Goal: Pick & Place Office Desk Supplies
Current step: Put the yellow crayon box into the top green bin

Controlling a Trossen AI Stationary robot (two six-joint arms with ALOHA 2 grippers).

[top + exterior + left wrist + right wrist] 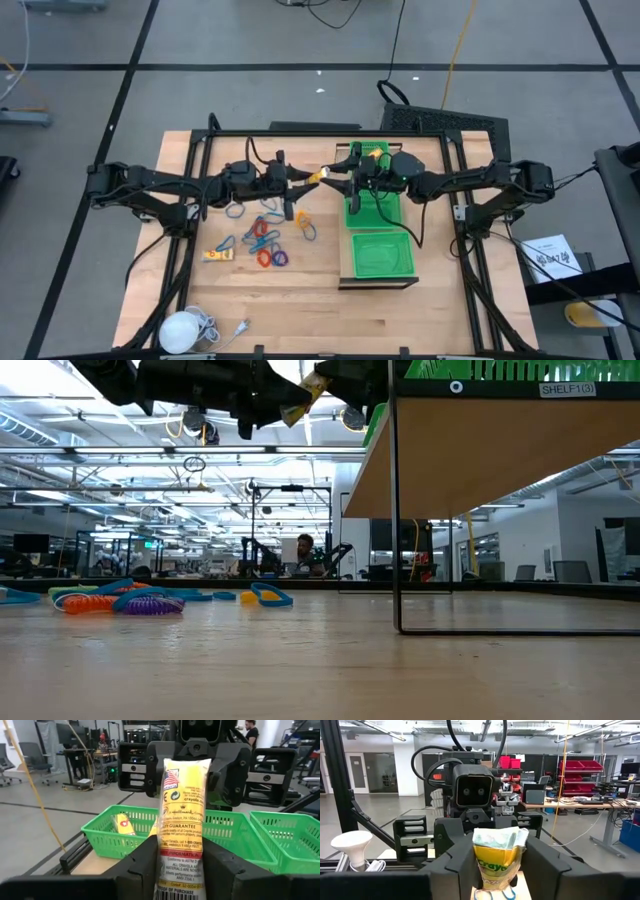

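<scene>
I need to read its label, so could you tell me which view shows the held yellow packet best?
The left wrist view: the yellow packet fills the frame, print facing the camera. The right wrist view shows one crumpled end, while the high and low views show only a sliver.

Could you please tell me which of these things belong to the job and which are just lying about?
Job: yellow packet held by left end effector above mid-table, right end effector gripping its other end; second yellow packet on table; blue clips; coloured rings.
Lying about: white round object with cord; paper sheet.
</scene>
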